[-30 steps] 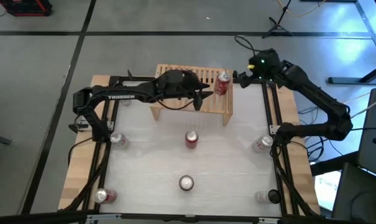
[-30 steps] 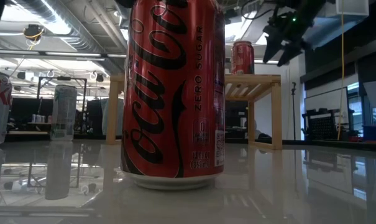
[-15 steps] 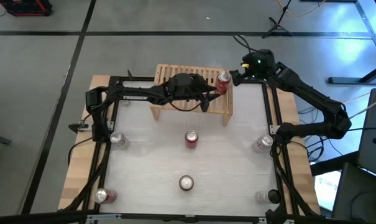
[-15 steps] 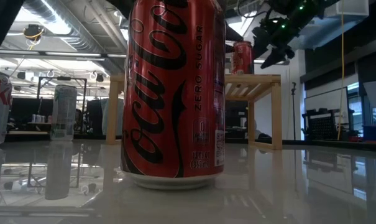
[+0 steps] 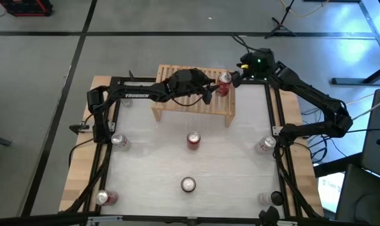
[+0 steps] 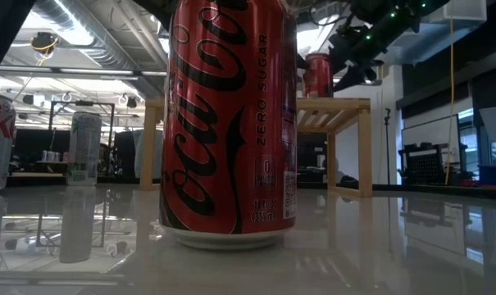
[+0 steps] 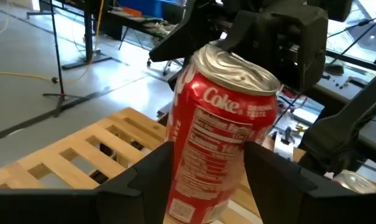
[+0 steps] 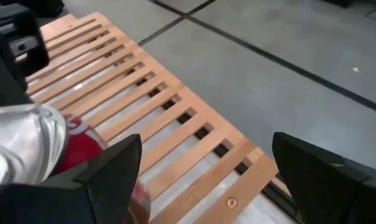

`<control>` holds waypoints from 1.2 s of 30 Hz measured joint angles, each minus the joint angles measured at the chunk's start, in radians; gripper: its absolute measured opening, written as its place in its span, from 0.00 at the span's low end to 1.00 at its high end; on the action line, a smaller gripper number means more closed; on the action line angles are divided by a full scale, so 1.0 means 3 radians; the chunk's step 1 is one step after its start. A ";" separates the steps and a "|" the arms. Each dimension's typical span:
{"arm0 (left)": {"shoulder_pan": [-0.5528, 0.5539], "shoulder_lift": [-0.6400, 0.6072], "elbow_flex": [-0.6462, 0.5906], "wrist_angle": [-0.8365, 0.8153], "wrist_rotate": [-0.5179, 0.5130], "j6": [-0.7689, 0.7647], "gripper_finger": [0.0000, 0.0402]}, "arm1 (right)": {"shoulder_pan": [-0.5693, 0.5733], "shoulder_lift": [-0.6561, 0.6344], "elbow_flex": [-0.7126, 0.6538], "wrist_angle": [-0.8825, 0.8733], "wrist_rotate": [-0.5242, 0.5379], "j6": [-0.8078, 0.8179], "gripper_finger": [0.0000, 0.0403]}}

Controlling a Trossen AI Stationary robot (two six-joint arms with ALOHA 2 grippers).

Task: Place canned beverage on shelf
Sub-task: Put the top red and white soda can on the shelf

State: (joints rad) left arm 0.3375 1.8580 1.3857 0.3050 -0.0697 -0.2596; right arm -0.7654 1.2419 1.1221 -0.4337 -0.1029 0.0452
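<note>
— One can matters here: a red Coke can (image 7: 220, 134) with white lettering and a dented silver top, standing upright on the slatted top of the light-wood shelf (image 5: 177, 108), at the end nearest the right arm.

— Who has it?

— Between the left gripper (image 7: 206, 171) fingers, by the wrist view: one dark finger on each side of the can's lower body, close against it. Whether they press it or only flank it, I cannot tell.

— And the other arm?

— Right gripper (image 8: 206, 168) hangs just beyond the shelf end, jaws spread wide with nothing between them but slats. The red can sits off to one side of them, by one finger (image 8: 107, 171), not inside the gap.

— What surrounds them?

— Seven other cans stand on the glossy white table (image 5: 227, 163), all well away from both sets of jaws. A red can (image 5: 193, 140) stands in front of the shelf, and a Coca-Cola Zero Sugar can (image 6: 229, 123) right by the low camera, filling much of that view. A silver can (image 5: 119, 140) is on the left side, one more at the back left, another silver can (image 5: 264, 145) on the right, and two more near the front corners.

— Anything on the shelf besides the Coke?

— Only the left arm reaching over its slats.
</note>
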 joint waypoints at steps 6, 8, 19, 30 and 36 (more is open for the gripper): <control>0.0016 0.0000 0.0000 -0.0001 -0.0001 -0.0001 0.47 | -0.0003 -0.0001 0.0000 -0.0099 -0.0063 -0.0018 0.88; 0.0016 0.0000 0.0000 -0.0003 -0.0022 -0.0001 0.47 | -0.0003 -0.0002 0.0000 -0.0110 -0.0063 -0.0080 0.88; 0.0040 -0.0004 0.0000 -0.0071 -0.0347 -0.0009 0.47 | -0.0003 -0.0074 0.0000 -0.0217 -0.0062 -0.0104 0.88; 0.0049 -0.0008 0.0000 -0.0105 -0.0521 -0.0013 0.47 | 0.0223 -0.0175 0.0005 -0.0456 0.0087 -0.0098 0.88; 0.0045 -0.0014 0.0000 -0.0094 -0.0399 -0.0093 0.47 | 0.0296 -0.0311 0.0051 -0.0726 0.0145 -0.0100 0.88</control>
State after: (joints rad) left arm 0.3511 1.8538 1.3857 0.2767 -0.1893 -0.2874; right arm -0.6766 1.1486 1.1373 -0.6515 -0.0593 0.0151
